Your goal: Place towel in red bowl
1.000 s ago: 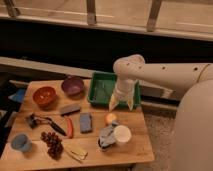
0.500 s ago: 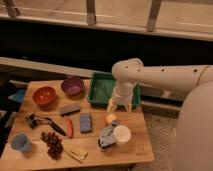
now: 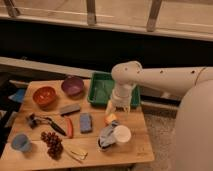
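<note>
The red bowl (image 3: 44, 96) sits on the wooden table (image 3: 135, 150) at the back left. A crumpled grey-blue towel (image 3: 105, 135) lies at the front right of the table, against a white cup (image 3: 122, 135). My gripper (image 3: 116, 108) points down at the front edge of the green tray (image 3: 100, 85). It hangs just above a small yellow object (image 3: 110, 118) and a little behind the towel. It holds nothing that I can see.
A purple bowl (image 3: 73, 86) stands right of the red bowl. A grey block (image 3: 70, 109), a blue sponge (image 3: 86, 122), a red tool (image 3: 69, 127), a black utensil (image 3: 44, 121), grapes (image 3: 52, 144) and a blue cup (image 3: 20, 142) lie across the table's middle and left.
My gripper has moved slightly left, staying at the tray's front edge. The objects on the table have not moved.
</note>
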Motion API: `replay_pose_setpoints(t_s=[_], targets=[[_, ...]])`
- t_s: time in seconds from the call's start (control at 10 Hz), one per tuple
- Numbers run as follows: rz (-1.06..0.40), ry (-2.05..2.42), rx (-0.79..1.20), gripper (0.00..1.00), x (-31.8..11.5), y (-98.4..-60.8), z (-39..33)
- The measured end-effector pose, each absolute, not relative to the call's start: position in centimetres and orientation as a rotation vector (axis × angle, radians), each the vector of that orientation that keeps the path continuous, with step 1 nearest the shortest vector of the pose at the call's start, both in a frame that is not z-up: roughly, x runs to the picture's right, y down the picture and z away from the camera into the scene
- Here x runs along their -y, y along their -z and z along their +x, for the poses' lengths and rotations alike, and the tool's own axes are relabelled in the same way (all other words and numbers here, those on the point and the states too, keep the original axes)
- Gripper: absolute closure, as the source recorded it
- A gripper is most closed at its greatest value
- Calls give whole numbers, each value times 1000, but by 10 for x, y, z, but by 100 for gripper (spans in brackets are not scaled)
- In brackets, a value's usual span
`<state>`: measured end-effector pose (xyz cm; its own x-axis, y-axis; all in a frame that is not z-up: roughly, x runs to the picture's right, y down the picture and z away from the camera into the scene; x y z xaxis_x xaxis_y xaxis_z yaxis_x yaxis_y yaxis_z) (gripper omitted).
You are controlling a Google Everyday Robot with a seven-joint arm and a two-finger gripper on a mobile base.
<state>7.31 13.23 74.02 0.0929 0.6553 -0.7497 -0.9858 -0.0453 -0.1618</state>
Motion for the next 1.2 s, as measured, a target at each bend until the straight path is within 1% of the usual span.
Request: replay_pose_setpoints(t_s=[0.3, 0.7, 0.8, 1.1, 1.2], targets=[[-844, -1429, -525, 32, -144, -747, 68], [-922, -1391, -572, 33, -176, -773, 56], [-930, -1384, -580, 39, -180, -774, 55], [-926, -1378, -578, 69, -182, -772, 55], [-922, -1373, -573, 77, -181, -770, 55]])
